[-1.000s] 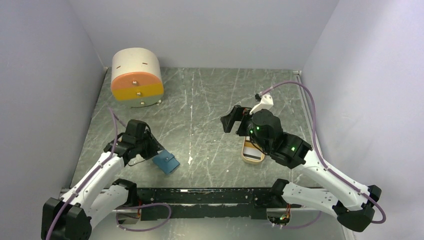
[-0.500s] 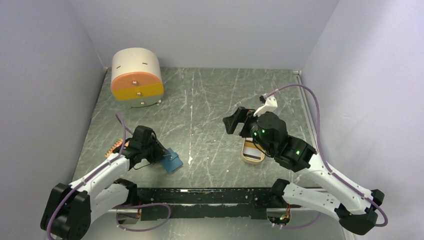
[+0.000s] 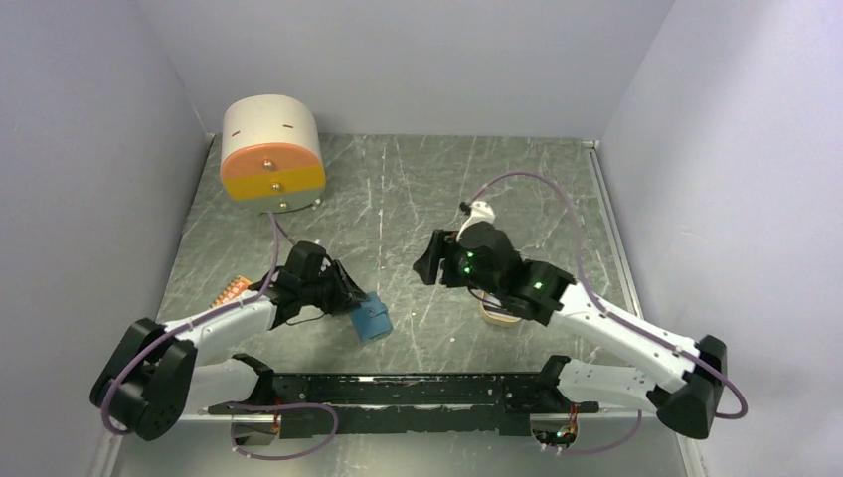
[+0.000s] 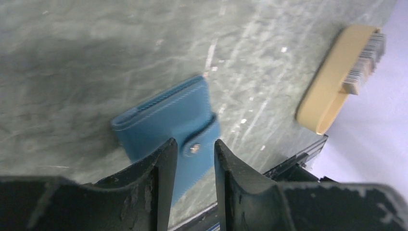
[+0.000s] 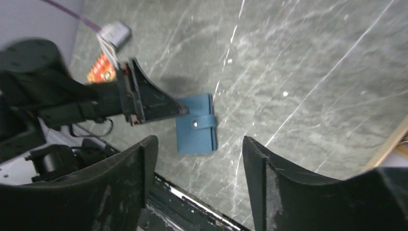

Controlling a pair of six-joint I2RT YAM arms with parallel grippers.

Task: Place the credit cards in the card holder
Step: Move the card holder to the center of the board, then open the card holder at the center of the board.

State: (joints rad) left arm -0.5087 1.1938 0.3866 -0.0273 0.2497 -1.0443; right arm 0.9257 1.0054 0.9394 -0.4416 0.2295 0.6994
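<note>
Now the wallet (image 3: pixel 373 320) lies at the lower centre of the top view, further right than a second ago. The left gripper (image 3: pixel 350 296) has slid it across the table (image 3: pixel 398 199) toward the middle. The right gripper (image 3: pixel 429 260) has meanwhile swung left off the tray (image 3: pixel 494 316) and hangs just up and right of the wallet. This looks like the wallet being brought within reach of both arms so that it can be opened. No card is in it yet.

The left jaws have drawn in to a narrow gap. In the left wrist view its fingers (image 4: pixel 161 178) sit over the wallet's near edge, and the tab (image 4: pixel 195 148) shows through the gap. Whether they press on the wallet or only rest against it cannot be told. The right jaws have come in a little but stand wide with nothing between them, and the wallet is framed below them at the centre of that wrist view.

The wallet is shut and lies flat. It is square and blue with a stitched edge, and its tab is snapped down by a small metal stud. The orange card (image 3: pixel 231 291) lies at the left of the top view, behind the left arm and well apart from the wallet. A grey card (image 4: pixel 368 57) sticks out of the tray at the upper right of the left wrist view.
</note>
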